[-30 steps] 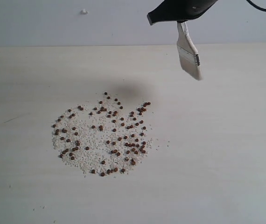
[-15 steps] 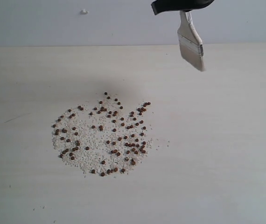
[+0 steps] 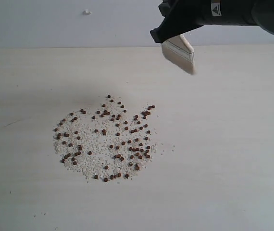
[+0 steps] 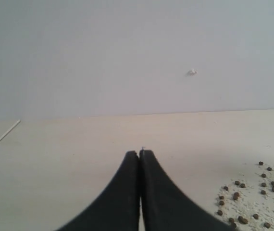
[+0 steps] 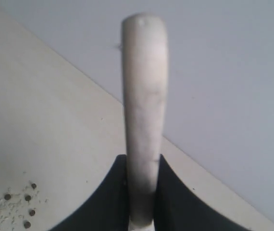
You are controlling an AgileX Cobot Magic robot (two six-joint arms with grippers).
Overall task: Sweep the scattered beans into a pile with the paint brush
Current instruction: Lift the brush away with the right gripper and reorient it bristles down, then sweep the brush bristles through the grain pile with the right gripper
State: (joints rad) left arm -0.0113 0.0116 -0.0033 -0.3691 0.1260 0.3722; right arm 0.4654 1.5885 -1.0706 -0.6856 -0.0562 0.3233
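Observation:
Reddish-brown beans (image 3: 118,139) lie scattered over a patch of pale crumbs on the pale table (image 3: 233,144); no gathered pile shows. My right gripper (image 3: 171,32) is shut on the paint brush (image 3: 179,54) and holds it in the air above and to the right of the beans, bristles pointing down-right. In the right wrist view the pale handle (image 5: 144,96) runs up between the black fingers (image 5: 108,197), with a few beans (image 5: 12,204) at one corner. My left gripper (image 4: 140,153) is shut on nothing, high over the table, with beans (image 4: 252,197) off to one side.
A pale grey wall (image 3: 55,21) rises behind the table's far edge, with a small white speck (image 3: 86,12) on it. Bare table surrounds the bean patch on all sides.
The right arm has come to the left, further into view. The brush has turned from hanging nearly straight down to lying flatter and shorter-looking. The beans have not moved.

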